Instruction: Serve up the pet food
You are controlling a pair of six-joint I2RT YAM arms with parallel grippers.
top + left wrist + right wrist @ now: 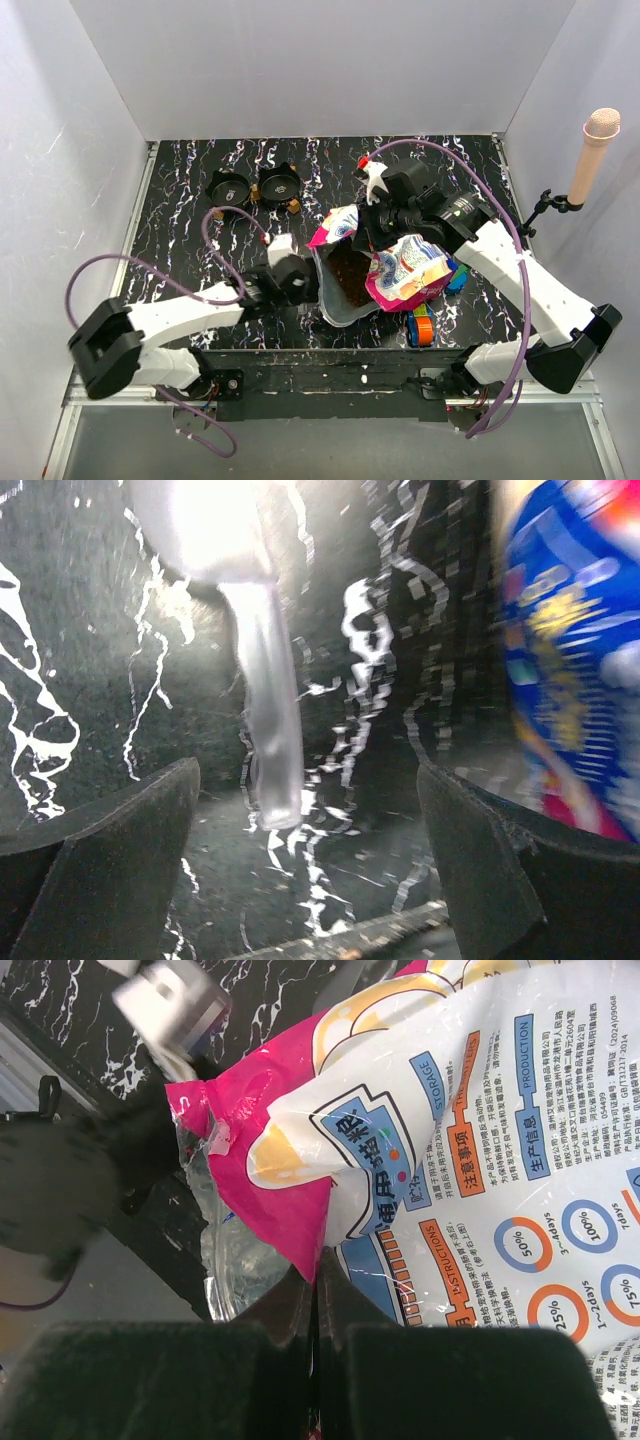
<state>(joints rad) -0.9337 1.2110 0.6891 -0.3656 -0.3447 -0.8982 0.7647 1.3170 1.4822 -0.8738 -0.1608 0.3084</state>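
The magenta-and-blue pet food bag [405, 270] lies open at mid table, and brown pet food [348, 272] shows in its mouth. My right gripper [318, 1285] is shut on a pink fold of the bag [450, 1140] at its upper edge. Just left of the bag's mouth, my left gripper [303, 280] hangs low over the table. In the left wrist view its jaws [310, 850] stand wide open with nothing between them. A translucent white scoop [268, 710] lies on the table just ahead of them, handle towards me. The bag [575, 650] fills that view's right side.
Two black bowls [228, 187] [279, 186] stand at the back left of the black marbled table [180, 230]. Colourful toy blocks [420, 325] lie under and right of the bag. A microphone [595, 150] stands at the right wall. White walls enclose the table.
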